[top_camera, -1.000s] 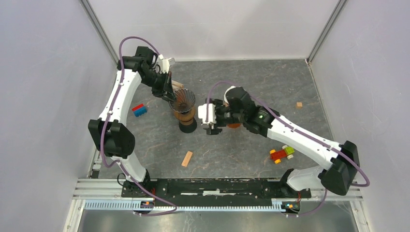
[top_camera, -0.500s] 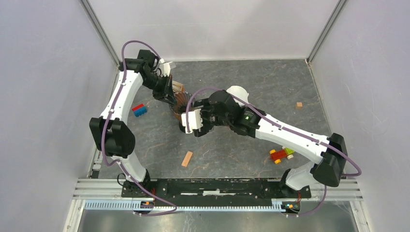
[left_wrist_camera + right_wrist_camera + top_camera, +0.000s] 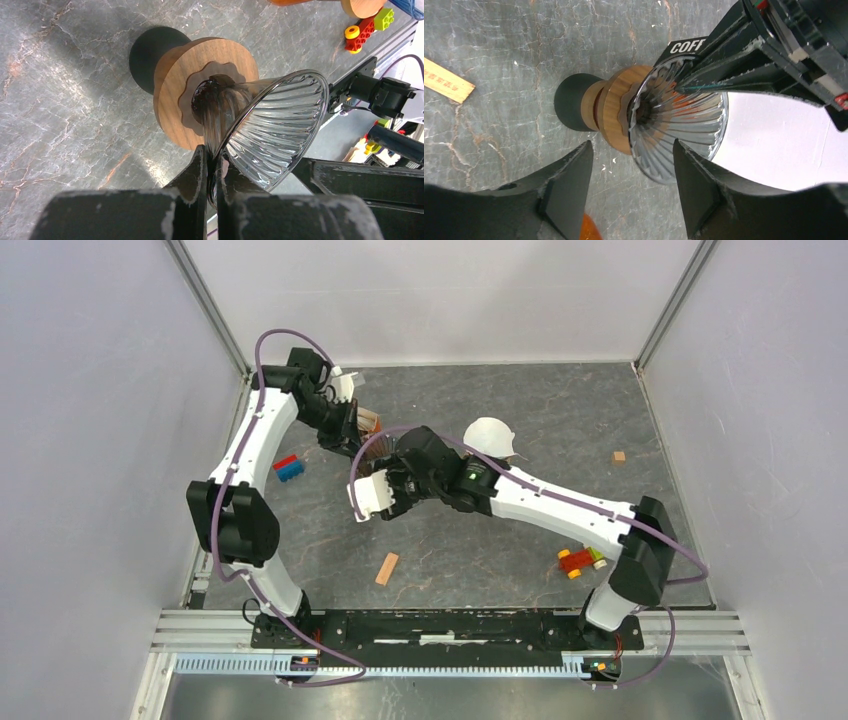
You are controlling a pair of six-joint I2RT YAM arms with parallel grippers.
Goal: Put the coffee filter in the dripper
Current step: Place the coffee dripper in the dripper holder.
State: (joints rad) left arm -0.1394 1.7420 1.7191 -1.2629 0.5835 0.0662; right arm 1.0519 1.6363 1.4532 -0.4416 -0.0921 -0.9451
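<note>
A wooden block (image 3: 386, 568) lies at six o'clock from the glass dripper (image 3: 280, 130). The right gripper (image 3: 631, 145) hovers over the dripper, fingers apart. The left gripper (image 3: 212, 155) is clamped on its rim. The white coffee filter (image 3: 489, 436) rests on the table (image 3: 600, 410) at three o'clock, apart from both grippers.

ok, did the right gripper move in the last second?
Yes. In the top view the right gripper shifted left, toward the red-and-blue toy brick, and is now above the ribbed glass dripper.

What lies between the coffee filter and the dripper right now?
In the top view, the right arm's wrist sits between the coffee filter and the dripper.
</note>
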